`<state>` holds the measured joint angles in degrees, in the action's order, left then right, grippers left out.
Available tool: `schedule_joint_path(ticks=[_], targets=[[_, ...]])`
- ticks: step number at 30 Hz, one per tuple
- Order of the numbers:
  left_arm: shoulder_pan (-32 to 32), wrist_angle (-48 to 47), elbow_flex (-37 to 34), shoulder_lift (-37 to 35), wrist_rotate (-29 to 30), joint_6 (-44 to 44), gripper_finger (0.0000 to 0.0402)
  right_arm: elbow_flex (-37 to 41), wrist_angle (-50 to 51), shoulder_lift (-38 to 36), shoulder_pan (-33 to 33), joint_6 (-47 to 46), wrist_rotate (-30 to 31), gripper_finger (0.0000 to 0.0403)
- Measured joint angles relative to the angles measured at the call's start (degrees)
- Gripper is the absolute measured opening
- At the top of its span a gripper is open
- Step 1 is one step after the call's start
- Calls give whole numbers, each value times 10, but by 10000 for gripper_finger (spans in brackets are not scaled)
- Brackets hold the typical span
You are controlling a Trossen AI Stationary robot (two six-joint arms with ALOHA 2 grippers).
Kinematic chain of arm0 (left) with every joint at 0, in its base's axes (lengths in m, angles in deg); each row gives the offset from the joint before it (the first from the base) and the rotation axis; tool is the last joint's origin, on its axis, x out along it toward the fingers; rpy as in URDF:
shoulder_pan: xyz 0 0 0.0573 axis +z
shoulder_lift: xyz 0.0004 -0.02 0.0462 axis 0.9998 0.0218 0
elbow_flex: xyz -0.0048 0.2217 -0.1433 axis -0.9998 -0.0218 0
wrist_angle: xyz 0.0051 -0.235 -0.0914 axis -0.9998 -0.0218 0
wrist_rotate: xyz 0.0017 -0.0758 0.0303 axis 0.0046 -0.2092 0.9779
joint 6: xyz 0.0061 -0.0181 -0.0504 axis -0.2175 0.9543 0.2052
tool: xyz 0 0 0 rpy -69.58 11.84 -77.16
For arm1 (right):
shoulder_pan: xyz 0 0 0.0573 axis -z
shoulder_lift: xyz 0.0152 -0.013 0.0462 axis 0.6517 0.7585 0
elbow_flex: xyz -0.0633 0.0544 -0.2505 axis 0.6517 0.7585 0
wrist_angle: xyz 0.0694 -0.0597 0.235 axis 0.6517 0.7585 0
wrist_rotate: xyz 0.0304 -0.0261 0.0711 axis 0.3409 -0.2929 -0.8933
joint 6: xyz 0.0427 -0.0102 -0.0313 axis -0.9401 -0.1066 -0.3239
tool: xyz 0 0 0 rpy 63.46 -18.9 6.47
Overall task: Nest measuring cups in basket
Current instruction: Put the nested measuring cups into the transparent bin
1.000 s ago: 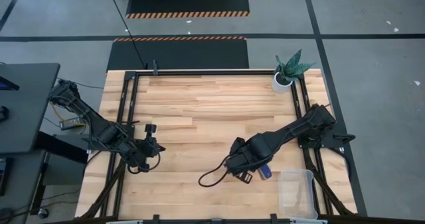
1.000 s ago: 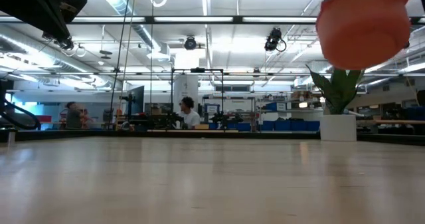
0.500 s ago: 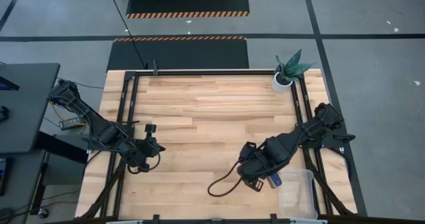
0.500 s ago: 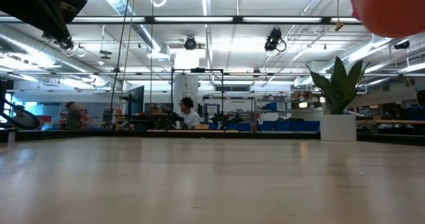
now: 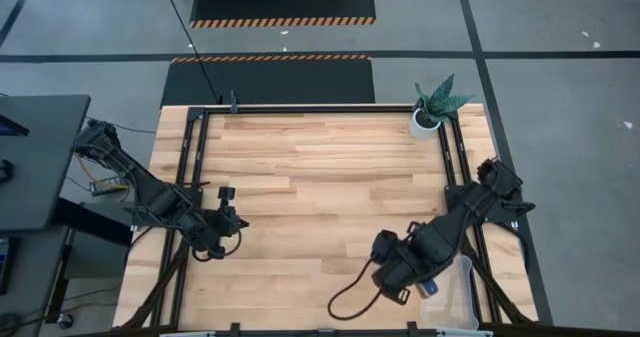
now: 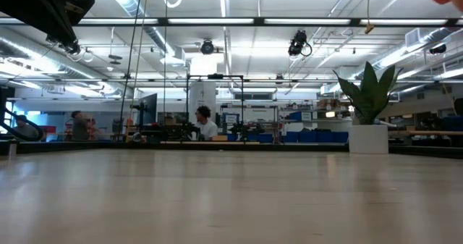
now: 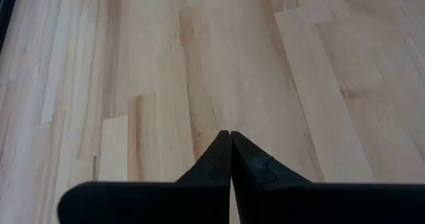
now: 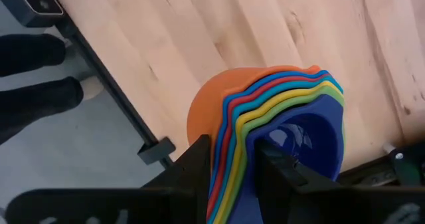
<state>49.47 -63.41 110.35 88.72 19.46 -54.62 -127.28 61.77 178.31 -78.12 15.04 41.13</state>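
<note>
Right gripper (image 8: pixel 232 167) clamping nested measuring cups (image 8: pixel 279 117) beside basket (image 5: pixel 455 295).

Right hand (image 5: pixel 428 285) carrying the stacked measuring cups (image 8: pixel 279 131) now sits farther toward the near right corner, at the basket (image 5: pixel 458 295) edge. In the low view the orange cup has slid almost out of frame, top right.

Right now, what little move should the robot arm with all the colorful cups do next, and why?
Probably ease a bit farther over the basket, then lower. The right gripper has its jaws clamped on the nested measuring cups, orange outermost, blue innermost. From above they hang at the basket's left edge, not clearly inside it. The left gripper waits shut over bare table.
</note>
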Motion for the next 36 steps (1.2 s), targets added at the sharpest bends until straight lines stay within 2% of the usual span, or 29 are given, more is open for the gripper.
schedule_joint_path(ticks=[10,19,36], targets=[[0,9,0,0,0,60,7,0,0,0,-25,-41,14,97],[0,102,0,0,-1,10,7,0,0,0,-29,-81,29,97],[0,101,0,0,0,-6,7,24,-1,0,-79,-165,23,91]])
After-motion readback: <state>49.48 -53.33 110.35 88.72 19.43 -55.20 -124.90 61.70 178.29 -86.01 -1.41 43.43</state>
